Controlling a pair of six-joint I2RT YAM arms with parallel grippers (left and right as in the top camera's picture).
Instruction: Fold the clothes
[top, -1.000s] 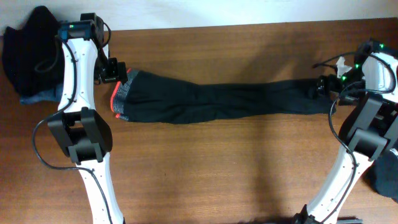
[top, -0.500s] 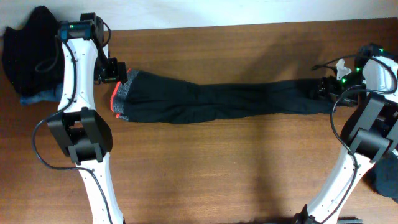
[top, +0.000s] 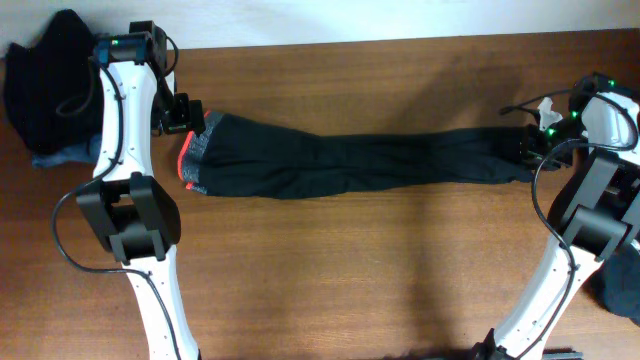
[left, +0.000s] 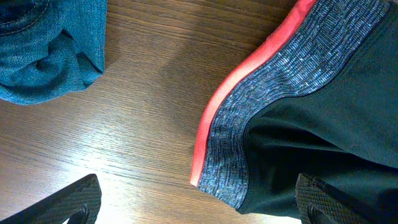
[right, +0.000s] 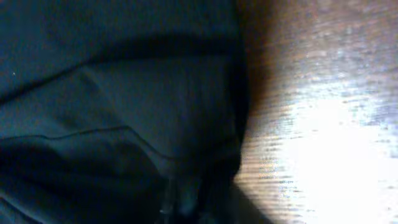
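We see a long black garment (top: 360, 165) laid in a band across the middle of the brown table (top: 350, 290), running from centre left to the right edge of the overhead view. Its left end carries a mottled grey band (left: 280, 106) edged with red trim (left: 233, 112), lying flat on the wood.

The left claw (left: 198, 186) hangs over that end, released and spread wide. One fingertip shows in the lower left corner of the left wrist view and the other in the lower right, and neither touches the cloth.

The right claw (top: 522, 147) sits at the garment's far end, at the right of the overhead frame. Its wrist view is filled with blurred dark fabric beside bare wood, and its fingertips show blurred at the bottom edge. It is closing on the cloth.

In the upper left corner of the overhead view lies a heap of black fabric (top: 50, 80), with blue denim jeans (left: 43, 50) bunched at its lower edge, apart from the long garment.
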